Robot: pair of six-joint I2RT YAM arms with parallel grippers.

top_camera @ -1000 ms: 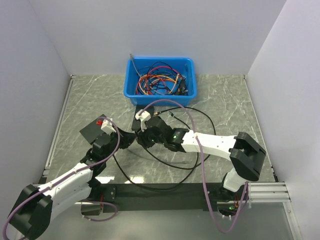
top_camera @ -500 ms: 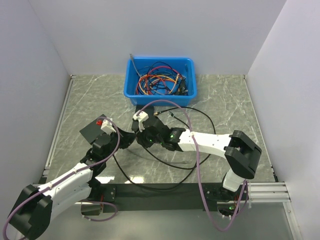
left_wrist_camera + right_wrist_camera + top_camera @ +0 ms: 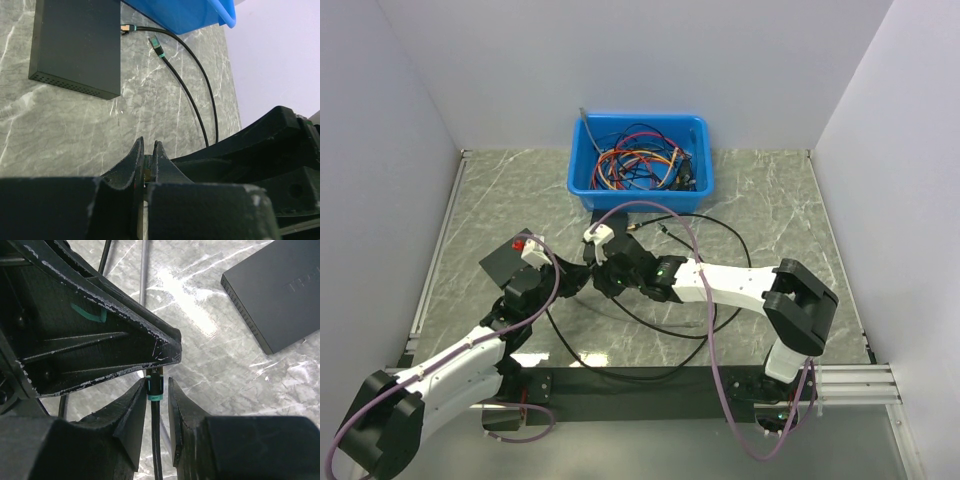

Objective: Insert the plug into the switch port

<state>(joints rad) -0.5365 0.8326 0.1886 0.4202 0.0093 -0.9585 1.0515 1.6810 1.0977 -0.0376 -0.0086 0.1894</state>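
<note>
The black cable plug with a teal band (image 3: 154, 386) was held off the grey marbled bench (image 3: 770, 200), near the bench's middle, where the tips of both arms met. The left fingers (image 3: 136, 161) stood almost together, clamped on the plug's tip, which showed only as a sliver between them. The right fingers (image 3: 131, 410) flanked the teal band from 9 and 3 o'clock, very close on both sides. Whether they pinched it could not be told. The plug's black cable ran out of the right wrist view at 6 o'clock.

A flat black vented switch box (image 3: 75, 45) lay on the bench at 11 o'clock in the left wrist view, apart from the plug. It sat just in front of the blue plastic bin (image 3: 582, 178) of tangled coloured cables (image 3: 640, 160). Two loose cable ends (image 3: 156, 44) lay beside the switch box's far corner. A second flat black box (image 3: 503, 264) sat at 9 o'clock from the meeting fingers in the overhead view.
</note>
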